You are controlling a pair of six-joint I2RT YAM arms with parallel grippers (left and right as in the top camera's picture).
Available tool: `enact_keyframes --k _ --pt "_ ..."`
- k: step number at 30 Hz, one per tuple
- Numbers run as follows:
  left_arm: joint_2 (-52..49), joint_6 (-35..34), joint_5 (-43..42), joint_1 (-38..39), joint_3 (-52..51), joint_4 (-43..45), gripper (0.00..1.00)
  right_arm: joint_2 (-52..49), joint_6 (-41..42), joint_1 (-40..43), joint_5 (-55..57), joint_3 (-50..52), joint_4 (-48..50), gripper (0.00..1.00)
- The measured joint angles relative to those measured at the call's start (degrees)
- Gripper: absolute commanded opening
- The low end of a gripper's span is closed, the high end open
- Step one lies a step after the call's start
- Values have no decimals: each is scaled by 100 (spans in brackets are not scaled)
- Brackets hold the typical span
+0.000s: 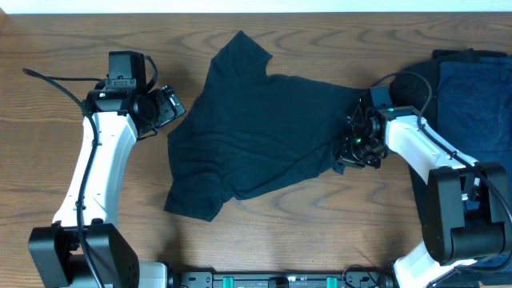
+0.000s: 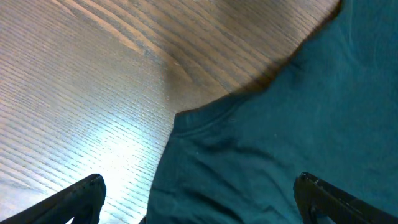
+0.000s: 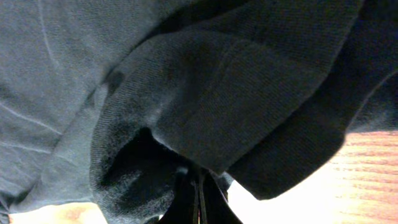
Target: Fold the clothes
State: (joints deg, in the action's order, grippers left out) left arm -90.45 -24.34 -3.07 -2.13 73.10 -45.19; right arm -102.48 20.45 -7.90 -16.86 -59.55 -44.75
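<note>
a wood-grain surface [image 1: 264, 240] carries everything

overhead: the black t-shirt [image 1: 256, 136] lies rumpled and askew in the middle, and a stack of navy clothes [image 1: 472, 88] sits at the right end. the left gripper [image 1: 170, 108] hovers just beside the shirt's left edge, and the right gripper [image 1: 352, 150] is at its right edge

left wrist: the jaws stand wide apart and hold nothing, over a stitched edge of the shirt with bare wood next to it

right wrist: the jaws are pressed together, clamped on a bunched fold of the shirt

the step in hand looks like spreading the shirt flat before any fold. to do it well, the left gripper should pinch that stitched edge thinly, one layer only. both arms should then draw apart evenly and low, so the cloth smooths out without sliding toward the navy stack
</note>
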Motion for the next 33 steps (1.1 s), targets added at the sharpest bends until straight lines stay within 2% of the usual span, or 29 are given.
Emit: enact_keyframes --k 23,33 --pt "0 0 0 0 0 0 98 0 153 -92 -321 81 33 1" --pt "0 0 0 0 0 2 98 0 431 -599 227 85 -24 1"
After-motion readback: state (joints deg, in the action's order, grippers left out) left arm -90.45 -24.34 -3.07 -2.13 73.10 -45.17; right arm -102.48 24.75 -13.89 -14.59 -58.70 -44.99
